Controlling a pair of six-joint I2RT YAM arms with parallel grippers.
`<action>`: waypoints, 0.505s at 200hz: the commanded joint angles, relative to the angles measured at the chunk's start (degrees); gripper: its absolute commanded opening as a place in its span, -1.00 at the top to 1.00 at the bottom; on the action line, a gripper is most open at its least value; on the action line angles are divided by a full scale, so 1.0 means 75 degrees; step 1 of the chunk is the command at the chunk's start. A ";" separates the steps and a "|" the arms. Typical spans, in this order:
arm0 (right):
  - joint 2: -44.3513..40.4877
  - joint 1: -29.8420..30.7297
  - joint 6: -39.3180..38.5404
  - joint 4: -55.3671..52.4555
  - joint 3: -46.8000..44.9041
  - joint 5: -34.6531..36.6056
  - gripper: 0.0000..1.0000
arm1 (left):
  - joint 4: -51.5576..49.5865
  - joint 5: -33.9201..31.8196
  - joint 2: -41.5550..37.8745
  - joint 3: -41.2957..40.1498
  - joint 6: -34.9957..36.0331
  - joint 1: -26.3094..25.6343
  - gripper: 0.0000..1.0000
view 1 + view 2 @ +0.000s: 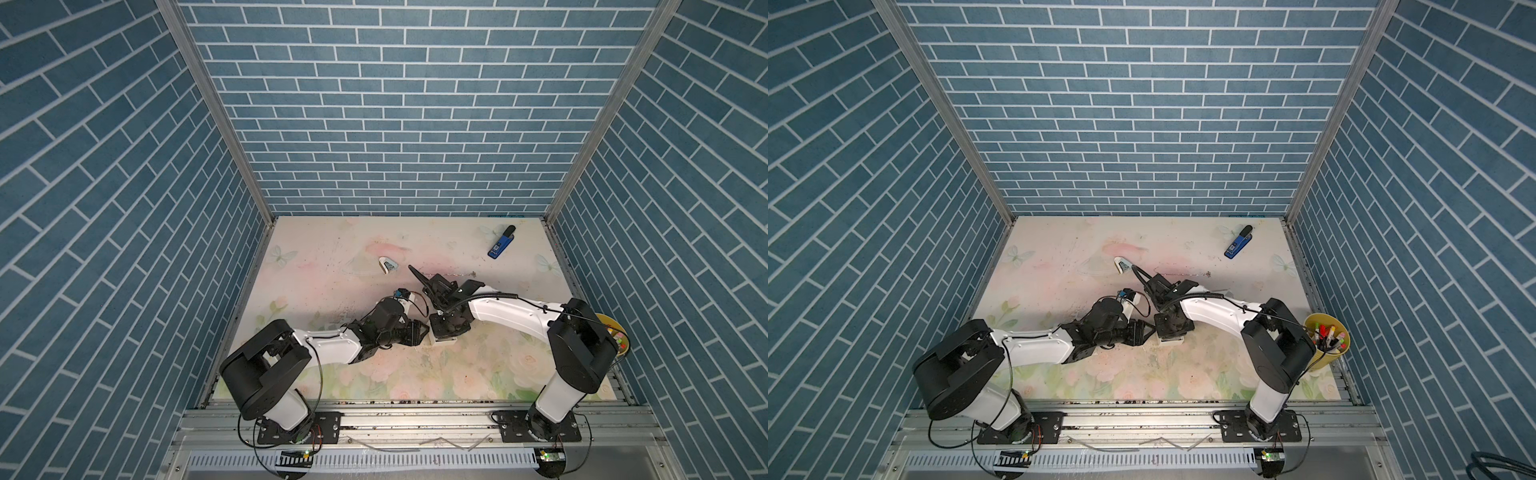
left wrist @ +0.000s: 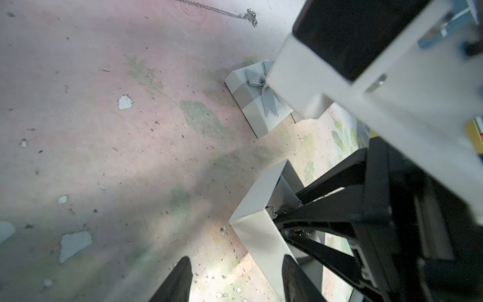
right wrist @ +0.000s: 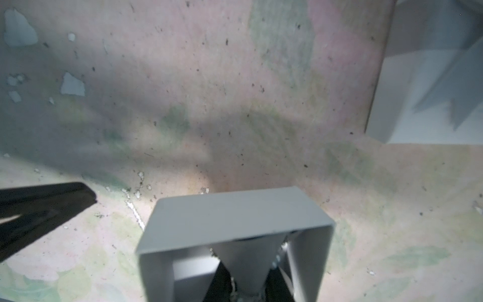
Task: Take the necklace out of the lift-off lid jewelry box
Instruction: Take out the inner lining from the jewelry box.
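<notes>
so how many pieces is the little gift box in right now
2. The lid with the bow lies flat on the table, apart from the open base, which has the right fingers reaching into it. No other pieces show.

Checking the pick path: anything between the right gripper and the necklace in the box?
Nothing visible. The lid lies off on the table, apart from the box, which is open. The right gripper reaches inside it, at glinting bits that look like the necklace.

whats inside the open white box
The right end effector reaches into the box, with glittery bits by its tips, probably necklace; the box floor is hidden under it.
</notes>
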 commanded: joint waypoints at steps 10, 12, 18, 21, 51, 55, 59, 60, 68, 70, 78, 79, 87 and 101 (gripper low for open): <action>-0.0120 0.0011 0.0176 0.0020 -0.0170 0.0030 0.61 | 0.0608 0.0189 0.0312 0.0141 -0.0099 -0.0044 -0.11; -0.0122 0.0023 0.0171 0.0036 -0.0165 0.0036 0.61 | 0.0630 0.0196 0.0328 0.0145 -0.0107 -0.0045 -0.12; -0.0126 0.0012 0.0170 0.0064 -0.0196 0.0037 0.62 | 0.0700 0.0221 0.0409 0.0143 -0.0131 -0.0045 -0.12; -0.0126 0.0009 0.0179 0.0079 -0.0208 0.0031 0.62 | 0.0730 0.0234 0.0450 0.0144 -0.0141 -0.0045 -0.12; -0.0137 0.0014 0.0192 0.0152 -0.0234 0.0013 0.62 | 0.1128 0.0247 0.0852 0.0083 -0.0314 -0.0045 -0.11; -0.0136 0.0015 0.0192 0.0159 -0.0234 0.0004 0.62 | 0.1181 0.0248 0.0899 0.0077 -0.0338 -0.0045 -0.11; -0.0146 0.0015 0.0198 0.0162 -0.0234 0.0016 0.62 | 0.1212 0.0249 0.0937 0.0060 -0.0354 -0.0045 -0.11; -0.0148 0.0015 0.0195 0.0168 -0.0234 0.0017 0.63 | 0.1220 0.0249 0.0942 0.0056 -0.0355 -0.0045 -0.11; -0.0169 0.0014 0.0192 0.0180 -0.0252 0.0024 0.62 | 0.1271 0.0221 0.1011 0.0038 -0.0363 -0.0045 -0.11; -0.0178 0.0009 0.0192 0.0184 -0.0256 0.0029 0.62 | 0.1274 0.0216 0.1027 0.0037 -0.0367 -0.0045 -0.11; -0.0196 0.0010 0.0212 0.0208 -0.0280 0.0021 0.63 | 0.1275 0.0179 0.1082 0.0028 -0.0366 -0.0043 -0.10; -0.0202 0.0012 0.0214 0.0208 -0.0286 0.0020 0.63 | 0.1275 0.0173 0.1085 0.0028 -0.0361 -0.0044 -0.10; -0.0228 0.0016 0.0227 0.0237 -0.0315 0.0024 0.63 | 0.1275 0.0154 0.1129 0.0020 -0.0367 -0.0045 -0.10; -0.0275 0.0014 0.0291 0.0299 -0.0385 0.0019 0.63 | 0.1275 0.0133 0.1169 0.0011 -0.0350 -0.0045 -0.10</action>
